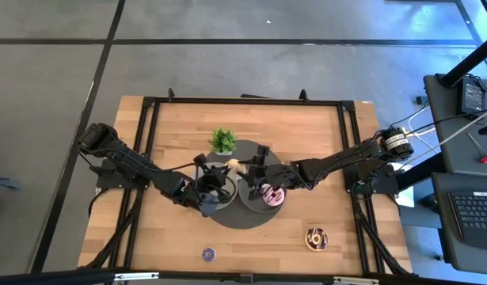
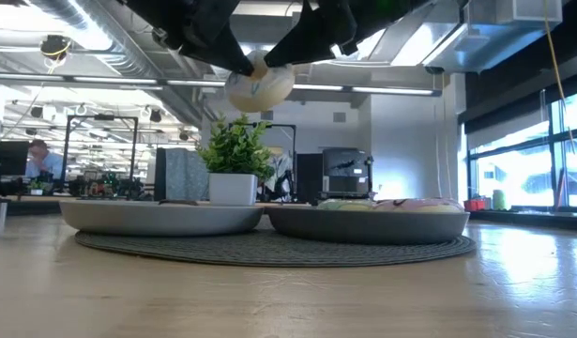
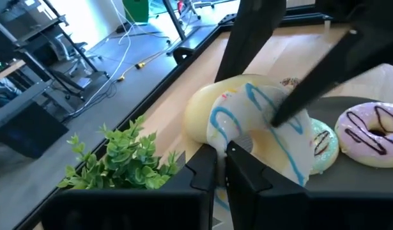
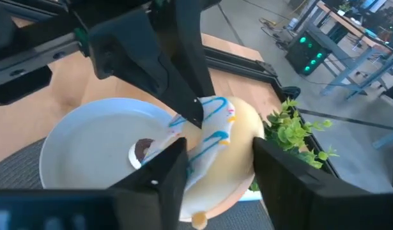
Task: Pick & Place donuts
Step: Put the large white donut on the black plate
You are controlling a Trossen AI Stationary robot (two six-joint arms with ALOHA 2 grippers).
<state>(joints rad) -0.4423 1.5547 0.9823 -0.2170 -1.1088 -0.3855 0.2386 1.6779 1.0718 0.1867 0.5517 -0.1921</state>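
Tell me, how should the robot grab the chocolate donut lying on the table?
Probably straight down from above. The chocolate donut lies flat on the table, hole up, so its sides are free. Put one finger in the hole and one outside, pinching the ring. For now the left gripper holds the cream donut in the air, with the right gripper at it too.

This is an open-plan robotics lab or office. In the low view, exposed silver ceiling ducts (image 2: 100,38) and strip lights run across the top of the frame, with rows of cluttered workstations (image 2: 91,183) at middle left, where a seated person (image 2: 44,160) works. Tall windows (image 2: 541,160) fill the right edge. From above, the pale wooden surface (image 1: 306,134) in a black metal frame stands on a smooth grey floor, and a black laptop (image 1: 473,214) sits at lower right.
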